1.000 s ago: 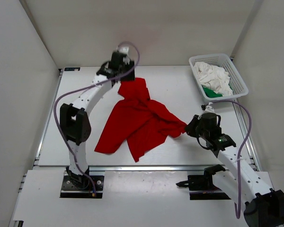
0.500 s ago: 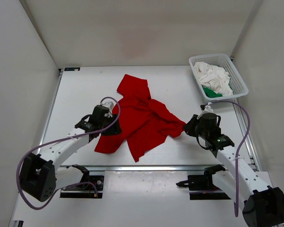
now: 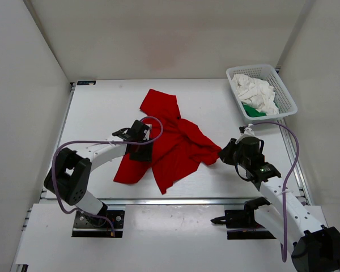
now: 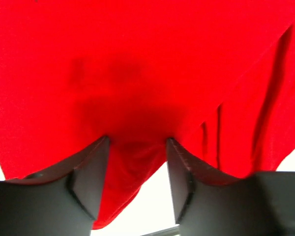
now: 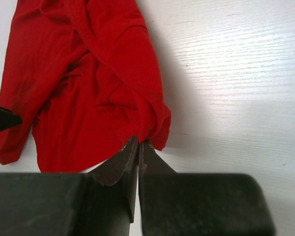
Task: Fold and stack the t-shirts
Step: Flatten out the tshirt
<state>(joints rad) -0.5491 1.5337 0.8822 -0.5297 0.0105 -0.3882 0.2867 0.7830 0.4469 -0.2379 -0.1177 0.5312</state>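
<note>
The red t-shirt [image 3: 170, 144] lies crumpled and spread out in the middle of the table [image 3: 102, 107], with one narrow part reaching toward the far edge and a wider part running down toward the near left. Its cloth is creased and folded over itself in several places. The left jaws sit on top of the shirt's left side; in the left wrist view they stand apart, the two dark fingers [image 4: 88, 172] pressed down into the red cloth, a ridge of it lying in the gap between them and not clamped. The right jaws are at the shirt's right tip, closed tight with the edge of the cloth pinched at their ends, as the right wrist view shows. The left arm [image 3: 102, 152] bends in from the near left, and the right arm [image 3: 272, 181] reaches in from the near right. Well apart, at the far right corner of the table, a white mesh basket [image 3: 286, 96] holds the bunched white t-shirt [image 3: 256, 92], with the green t-shirt [image 3: 253, 111] showing beneath it at the near end.
</note>
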